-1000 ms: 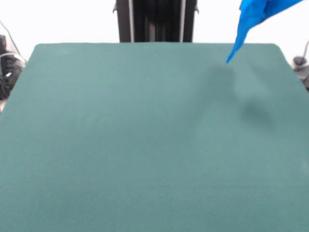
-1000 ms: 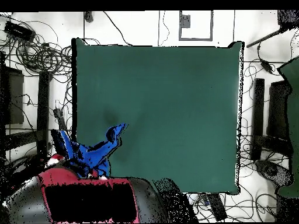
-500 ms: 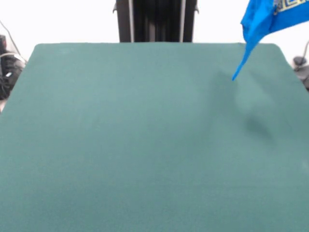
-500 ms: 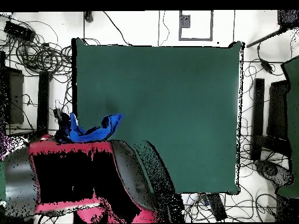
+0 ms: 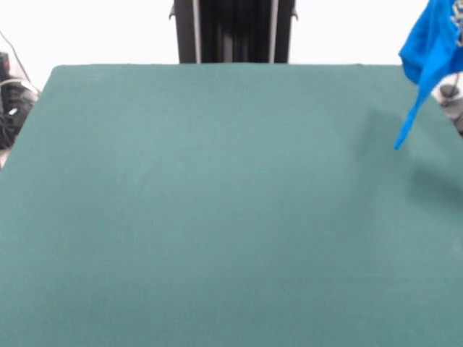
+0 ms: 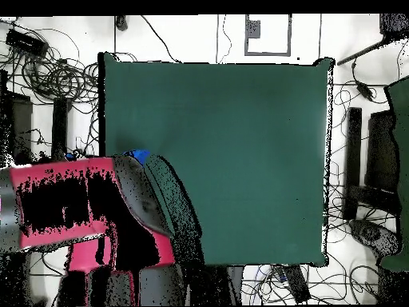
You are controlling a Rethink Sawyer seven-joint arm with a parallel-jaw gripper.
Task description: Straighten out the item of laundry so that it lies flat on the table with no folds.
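Observation:
The bright blue T-shirt (image 5: 432,45) hangs in the air over the table's far right corner in the front view, bunched, with a pointed tip trailing down just above the green table (image 5: 217,202). Its upper part runs out of the picture's top right. In the overhead view only a small blue scrap of the shirt (image 6: 140,155) shows at the table's left edge (image 6: 105,112), beside my red and black arm (image 6: 72,200). The arm covers the rest of the shirt and my gripper. The gripper shows in neither view.
My black pedestal (image 5: 233,30) stands behind the table's far edge. Cables (image 6: 56,73) lie on the floor left of the table in the overhead view, and black equipment (image 6: 363,164) stands to its right. A dark object (image 5: 450,95) sits off the table's right corner.
The hanging shirt has moved to the right and a little lower in the front view. In the overhead view the arm has swung over the table's left edge and now covers most of the shirt.

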